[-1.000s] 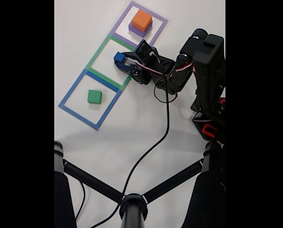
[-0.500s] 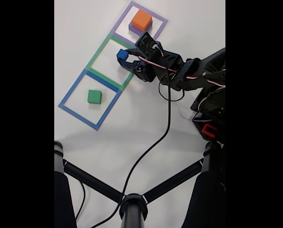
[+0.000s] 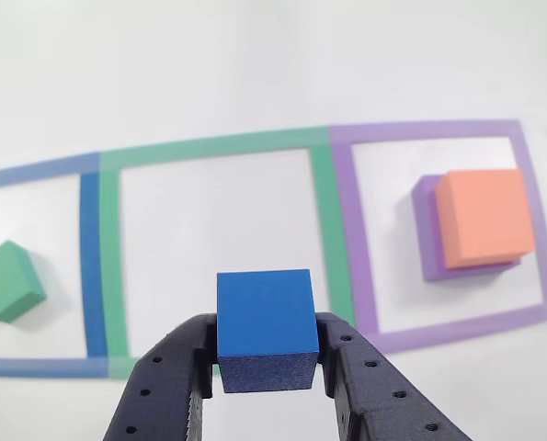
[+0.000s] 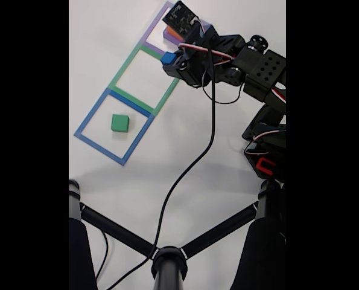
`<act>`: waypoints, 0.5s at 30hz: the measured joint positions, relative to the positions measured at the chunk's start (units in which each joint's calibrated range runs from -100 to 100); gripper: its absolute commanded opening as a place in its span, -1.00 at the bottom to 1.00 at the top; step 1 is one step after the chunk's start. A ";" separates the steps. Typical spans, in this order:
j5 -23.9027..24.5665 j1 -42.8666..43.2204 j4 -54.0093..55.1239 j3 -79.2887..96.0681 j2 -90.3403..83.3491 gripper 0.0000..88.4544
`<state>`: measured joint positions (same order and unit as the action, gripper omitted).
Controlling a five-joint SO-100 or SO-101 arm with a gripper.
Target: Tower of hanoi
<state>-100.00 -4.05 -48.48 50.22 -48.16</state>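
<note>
- The dark two-finger gripper (image 3: 266, 367) is clamped on the small dark blue matte cube (image 3: 264, 329); in the other view both perforated fingers (image 3: 167, 390) press against the cube's left and right sides, and the cube is off the table
- That same view looks past the cube to the white table (image 3: 255, 55) and its three flat taped square outlines: blue (image 3: 91, 266) at left, green (image 3: 328, 220) in the middle, purple (image 3: 354, 230) at right
- The held cube appears in front of the lower edge of the green outline, near its right corner
- The green matte cube (image 3: 10, 280) sits inside the blue outline at the left edge of the other view, turned at an angle to the tape
- The orange matte cube (image 3: 486, 217) rests on top of the larger purple matte cube (image 3: 427, 230) inside the purple outline; only the purple cube's left and lower margins show beneath it
- The fixed view shows the whole black arm (image 4: 251, 66) reaching in from the right, with the gripper (image 4: 169, 60) and blue cube (image 4: 166, 58) over the green outline's (image 4: 122, 66) corner nearest the purple outline (image 4: 152, 27)
- There the wrist hides most of the orange-and-purple stack, while the green cube (image 4: 119, 122) lies plainly inside the blue outline (image 4: 92, 121)
- The fixed view also shows a black cable (image 4: 197, 163) trailing across the table to a black tripod-like stand (image 4: 167, 257) at the bottom
</note>
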 measured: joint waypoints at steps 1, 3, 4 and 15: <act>0.00 0.00 -5.14 -4.70 0.00 -0.97; 0.59 1.72 -13.56 -13.84 0.00 -0.97; 0.00 3.03 -17.34 -18.10 0.00 -0.97; 0.00 14.65 -39.25 -44.65 -0.17 -0.97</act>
<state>-100.00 10.60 -87.72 5.57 -48.33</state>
